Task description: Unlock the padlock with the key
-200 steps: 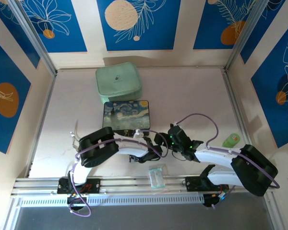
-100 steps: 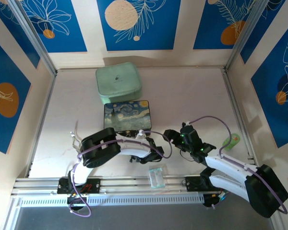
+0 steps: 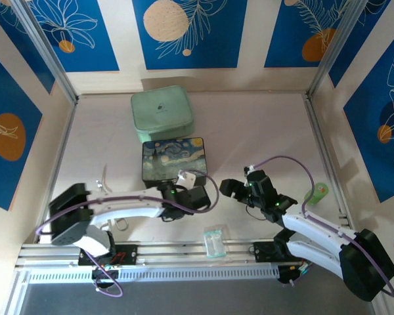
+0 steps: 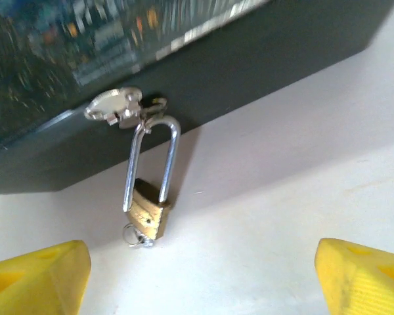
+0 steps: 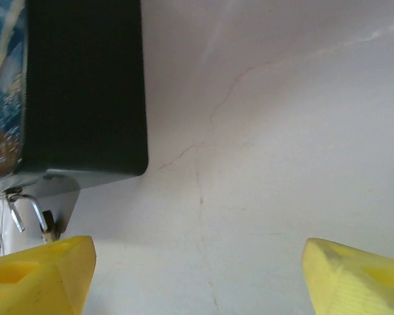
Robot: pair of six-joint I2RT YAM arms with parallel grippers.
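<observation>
Your left claw (image 4: 200, 279) spread wide, gripping nothing. Small brass-bodied, silver-shackled padlock (image 4: 148, 213) just ahead, left of centre, hanging from latch (image 4: 115, 108) of dark starry-painted box (image 4: 262, 59), so thin silvery key (image 4: 136, 237), apparently in its base, faces you. Your right claw (image 5: 197, 279) wide, empty; box corner ahead-left.

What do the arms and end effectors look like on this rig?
The left arm and right arm have white links and bulky black joint housings. A purple cable loops along each to the wrist, where small green lights glow. The left end effector and right end effector each have two blocky yellow fingertips.
</observation>
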